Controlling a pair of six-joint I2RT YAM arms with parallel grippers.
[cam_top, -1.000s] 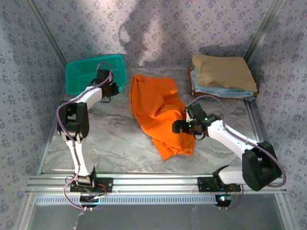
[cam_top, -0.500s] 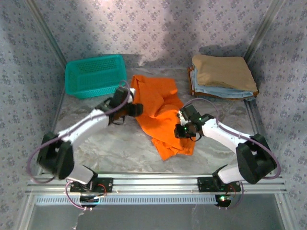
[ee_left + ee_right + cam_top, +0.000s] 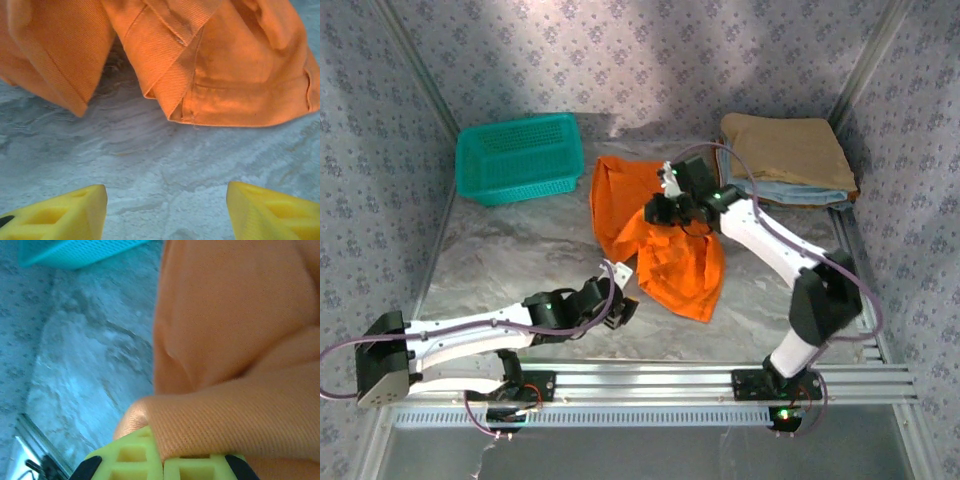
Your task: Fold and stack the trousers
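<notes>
My right gripper (image 3: 162, 460) is pinched tight on a fold of the trousers (image 3: 675, 270), which lie crumpled mid-table. My left gripper (image 3: 165, 210) is low over the bare table (image 3: 150, 165), fingers apart, near the cloth's edge.

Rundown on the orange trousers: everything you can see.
The trousers are bright orange, soft twill-looking cloth with stitched seams and hems. They lie crumpled and unfolded in the middle of the table. The right claw is shut on a pinched fold; the left claw is open, low over the table short of the near hem, not touching.
</notes>
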